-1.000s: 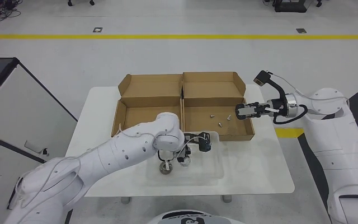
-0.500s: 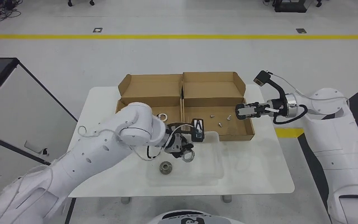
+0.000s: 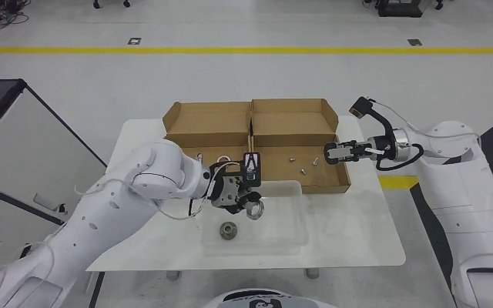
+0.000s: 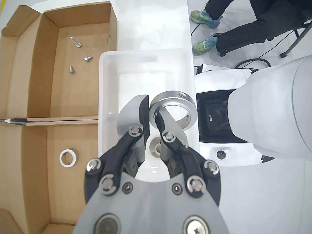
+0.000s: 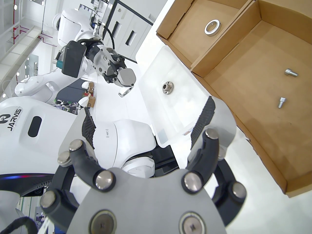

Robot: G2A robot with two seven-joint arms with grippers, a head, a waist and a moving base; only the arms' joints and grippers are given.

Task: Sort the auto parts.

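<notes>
Metal ring (image 3: 255,209) hangs pinched in the left gripper (image 3: 249,205), from above, over the far middle part of the clear tray (image 3: 295,231). It is held up off the tray floor. A flanged hub (image 3: 227,229) lies in the tray just nearer the robot. Beyond the tray two open cardboard boxes stand side by side on the white surface (image 3: 362,231). The left box (image 3: 202,127) holds a pale ring (image 3: 224,160) and the right box (image 3: 296,123) holds a few screws (image 3: 304,165). The right gripper (image 3: 327,152) hangs over the right box's right-hand wall, well apart from the held ring.

At the left wrist, the grip is plain. One finger (image 4: 162,122) sits inside the ring's bore and the other (image 4: 143,115) is outside, so the two clamp its wall. The ring stands out past the fingertips, tilted, with the hub directly under the gripper on the tray floor.

At the right wrist, that gripper's fingers (image 5: 207,115) are spread wide with nothing between them. Farther off, the left gripper shows with the ring dangling at its tip beside the tray, and the hub lies inside the tray.
</notes>
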